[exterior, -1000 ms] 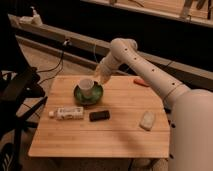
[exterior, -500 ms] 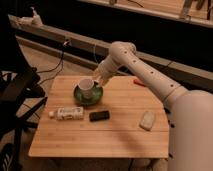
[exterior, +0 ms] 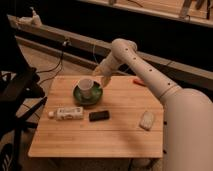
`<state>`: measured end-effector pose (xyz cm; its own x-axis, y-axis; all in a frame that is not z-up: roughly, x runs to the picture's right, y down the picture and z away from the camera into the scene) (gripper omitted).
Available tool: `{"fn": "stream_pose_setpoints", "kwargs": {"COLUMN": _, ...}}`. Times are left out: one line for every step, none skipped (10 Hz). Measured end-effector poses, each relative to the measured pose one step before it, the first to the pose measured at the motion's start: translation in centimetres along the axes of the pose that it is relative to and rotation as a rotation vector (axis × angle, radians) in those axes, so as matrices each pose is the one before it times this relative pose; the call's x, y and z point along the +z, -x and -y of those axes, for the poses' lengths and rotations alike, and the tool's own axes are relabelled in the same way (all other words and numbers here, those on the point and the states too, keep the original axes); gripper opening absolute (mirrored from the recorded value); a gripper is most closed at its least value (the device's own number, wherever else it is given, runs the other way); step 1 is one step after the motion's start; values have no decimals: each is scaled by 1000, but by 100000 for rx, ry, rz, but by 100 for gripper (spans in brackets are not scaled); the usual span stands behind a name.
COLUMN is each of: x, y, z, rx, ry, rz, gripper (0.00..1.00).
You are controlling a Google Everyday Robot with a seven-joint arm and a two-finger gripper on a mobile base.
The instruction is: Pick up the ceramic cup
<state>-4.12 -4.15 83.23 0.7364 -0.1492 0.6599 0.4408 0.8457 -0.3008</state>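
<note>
The ceramic cup (exterior: 85, 86) is small, white and round, and it stands on the dark-green saucer (exterior: 90, 97) at the back left of the wooden table (exterior: 115, 135). My gripper (exterior: 102, 80) is at the end of the white arm that reaches in from the right. It is well above the table, higher than the cup and to its right. It does not touch the cup.
A white labelled bottle (exterior: 68, 113) lies in front of the saucer, with a small black object (exterior: 99, 115) beside it. A pale object (exterior: 146, 120) lies at the right and a small orange thing (exterior: 138, 81) at the back edge. A dark chair (exterior: 17, 92) stands left of the table.
My gripper has shifted only slightly above the cup. The cup stays on the saucer in about the same place.
</note>
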Motion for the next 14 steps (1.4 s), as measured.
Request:
{"fn": "stream_pose_setpoints", "kwargs": {"x": 624, "y": 408, "z": 116, "rx": -1447, "ry": 936, "rz": 740, "gripper": 80}}
{"fn": "stream_pose_setpoints", "kwargs": {"x": 729, "y": 460, "z": 125, "rx": -1618, "ry": 861, "rz": 860, "gripper": 80}}
{"fn": "stream_pose_setpoints", "kwargs": {"x": 782, "y": 627, "z": 191, "rx": -1835, "ry": 884, "rz": 839, "gripper": 80}}
{"fn": "stream_pose_setpoints", "kwargs": {"x": 642, "y": 518, "z": 83, "rx": -1515, "ry": 700, "rz": 652, "gripper": 80}}
{"fn": "stream_pose_setpoints", "kwargs": {"x": 745, "y": 449, "z": -23, "rx": -1739, "ry": 787, "rz": 239, "gripper": 80}}
{"fn": "stream_pose_setpoints", "kwargs": {"x": 901, "y": 525, "z": -86, "rx": -1673, "ry": 819, "rz": 352, "gripper": 80}}
{"fn": "stream_pose_setpoints", "kwargs": {"x": 1094, "y": 385, "z": -143, "rx": -1304, "ry": 1024, "rz": 46, "gripper": 80}}
{"fn": "stream_pose_setpoints", "kwargs": {"x": 626, "y": 180, "z": -85, "rx": -623, "ry": 669, "rz": -68, "gripper": 80}}
{"fn": "stream_pose_setpoints", "kwargs": {"x": 696, "y": -207, "z": -369, "rx": 656, "ry": 1022, "rz": -203, "gripper": 80}}
{"fn": "stream_pose_setpoints", "kwargs": {"x": 813, "y": -478, "z": -539, "rx": 1392, "ry": 1082, "rz": 57, "gripper": 80}}
{"fn": "stream_pose_setpoints", "kwargs": {"x": 1031, "y": -443, "z": -408, "rx": 1640, "ry": 1217, "rz": 128, "gripper": 80}}
{"fn": "stream_pose_setpoints", "kwargs": {"x": 725, "y": -750, "z": -432, "rx": 2910, "ry": 807, "rz": -177, "gripper": 80}}
{"fn": "stream_pose_setpoints", "kwargs": {"x": 111, "y": -734, "z": -350, "rx": 2195, "ry": 205, "rz": -241, "gripper": 80}}
{"fn": "stream_pose_setpoints", "kwargs": {"x": -92, "y": -1275, "z": -496, "rx": 3689, "ry": -79, "rz": -668, "gripper": 80}}
